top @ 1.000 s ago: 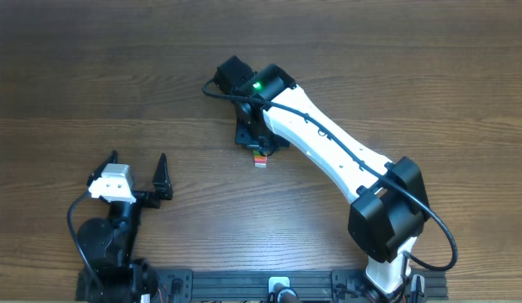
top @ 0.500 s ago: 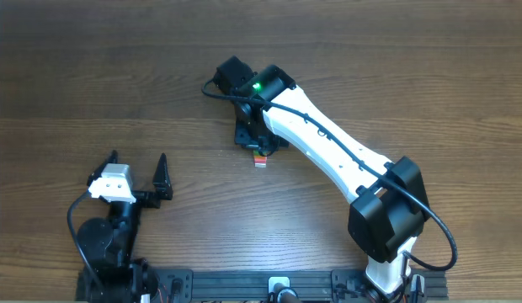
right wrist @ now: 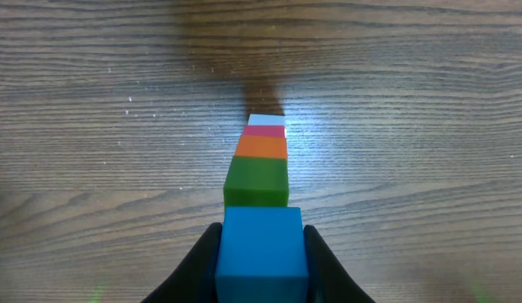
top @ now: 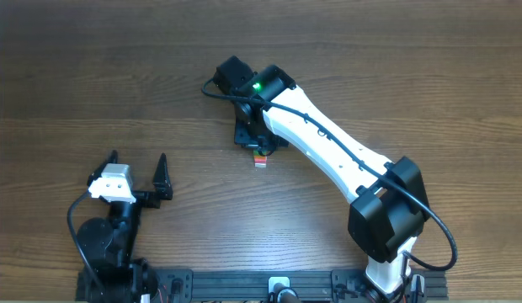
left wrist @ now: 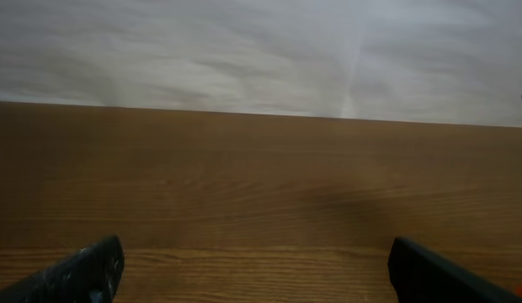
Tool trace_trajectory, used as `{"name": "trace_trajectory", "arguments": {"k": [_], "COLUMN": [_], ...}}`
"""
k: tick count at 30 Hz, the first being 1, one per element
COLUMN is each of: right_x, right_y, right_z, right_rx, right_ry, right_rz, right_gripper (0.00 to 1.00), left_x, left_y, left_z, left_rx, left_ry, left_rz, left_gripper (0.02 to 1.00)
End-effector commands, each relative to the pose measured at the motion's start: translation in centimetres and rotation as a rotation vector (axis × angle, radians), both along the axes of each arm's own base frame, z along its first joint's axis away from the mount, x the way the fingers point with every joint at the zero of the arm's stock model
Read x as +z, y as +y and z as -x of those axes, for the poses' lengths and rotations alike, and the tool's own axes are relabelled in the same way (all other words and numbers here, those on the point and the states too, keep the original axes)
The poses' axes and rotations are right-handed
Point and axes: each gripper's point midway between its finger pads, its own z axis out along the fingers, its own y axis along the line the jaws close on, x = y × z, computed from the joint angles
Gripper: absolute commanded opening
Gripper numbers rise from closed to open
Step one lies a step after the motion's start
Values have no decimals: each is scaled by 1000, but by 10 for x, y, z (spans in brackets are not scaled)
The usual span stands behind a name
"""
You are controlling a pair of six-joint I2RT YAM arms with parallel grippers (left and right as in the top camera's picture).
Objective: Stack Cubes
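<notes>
Nothing moves since earlier: right tool [right wrist: 261, 269] clamps blue cube [right wrist: 261, 240] over narrow stack [right wrist: 257, 181]. Off-centre release could topple it. Left tool [top: 137, 160], 8 o'clock, fingers spread.

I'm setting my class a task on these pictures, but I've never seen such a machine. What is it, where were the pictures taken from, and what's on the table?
The machine is a left arm and a right arm at a wooden table. One picture looks down from above; the other two come from cameras on the arms' wrists. The right claw grips a blue cube above a stack of four others, with the green cube topmost. I cannot tell whether blue already rests on green. The left claw is open and empty, off to the side.
</notes>
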Motion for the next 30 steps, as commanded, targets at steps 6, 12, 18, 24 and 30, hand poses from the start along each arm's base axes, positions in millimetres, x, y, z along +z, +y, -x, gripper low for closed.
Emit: {"name": "trace_trajectory", "arguments": {"k": [6, 12, 18, 24, 30], "right_x": [-1, -7, -7, -9, -11], "right_y": [3, 3, 4, 4, 4], "right_z": [4, 4, 4, 4, 4], "right_rx": [19, 21, 21, 21, 21], "right_ry": [4, 17, 17, 21, 23], "right_rz": [-3, 8, 8, 11, 13], "right_gripper": [119, 119, 119, 119, 121], "left_x": [-2, -2, -2, -2, -2], "left_y": [0, 0, 0, 0, 0], "left_z": [0, 0, 0, 0, 0], "left_rx": [-5, -5, -5, -5, -5], "left_ry": [-3, -3, -3, -3, -3], "left_rz": [-10, -10, -10, -10, -10], "left_gripper": [1000, 1000, 1000, 1000, 998]}}
